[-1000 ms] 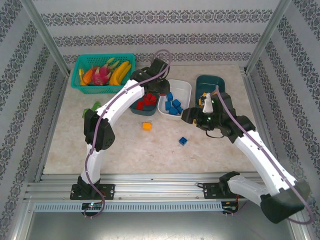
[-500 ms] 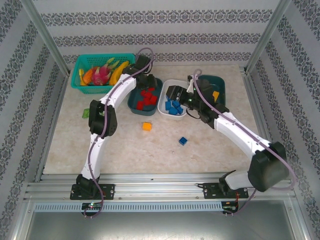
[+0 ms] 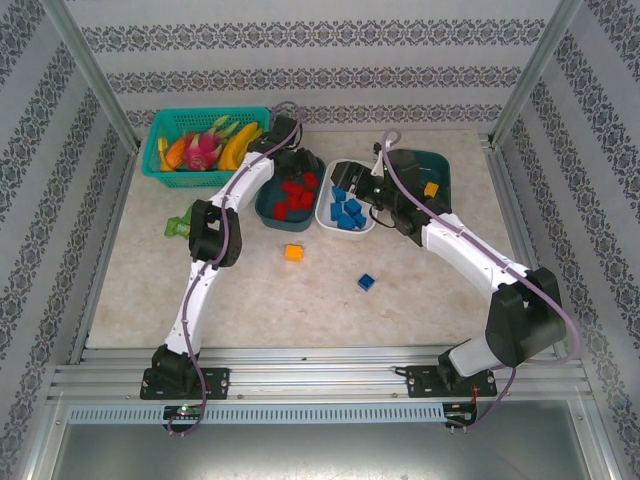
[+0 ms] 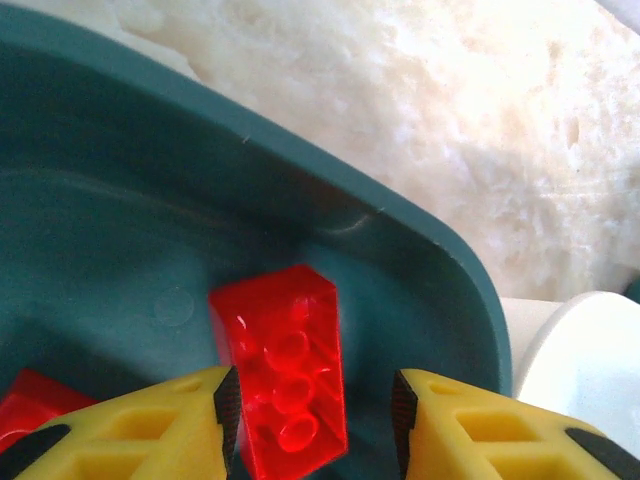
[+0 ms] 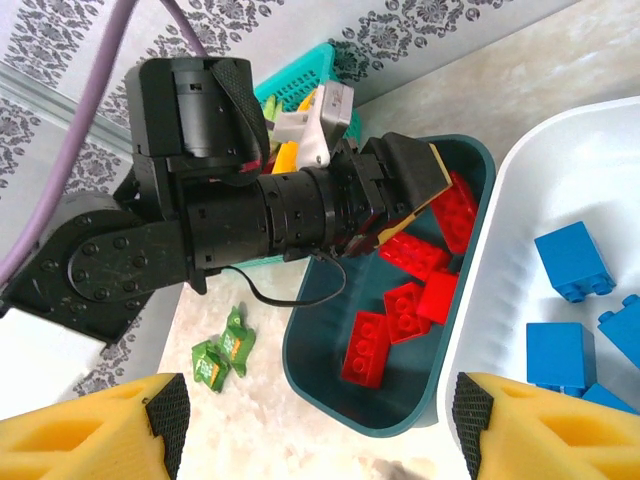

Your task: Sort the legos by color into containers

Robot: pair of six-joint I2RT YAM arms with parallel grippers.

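My left gripper (image 4: pixel 314 400) sits low inside the dark teal tray (image 4: pixel 120 230), jaws parted. One red brick (image 4: pixel 285 370) lies on the tray floor between the yellow fingers (image 4: pixel 150 430), close to the corner wall. There is a clear gap on its right side, so it isn't clamped. My right gripper (image 5: pixel 320 415) hangs wide open and empty over the white tray (image 5: pixel 560 170), just beside the teal one. In front of the teal tray, an orange brick (image 3: pixel 293 253) and a blue brick (image 3: pixel 366 282) lie loose on the table (image 3: pixel 130 290).
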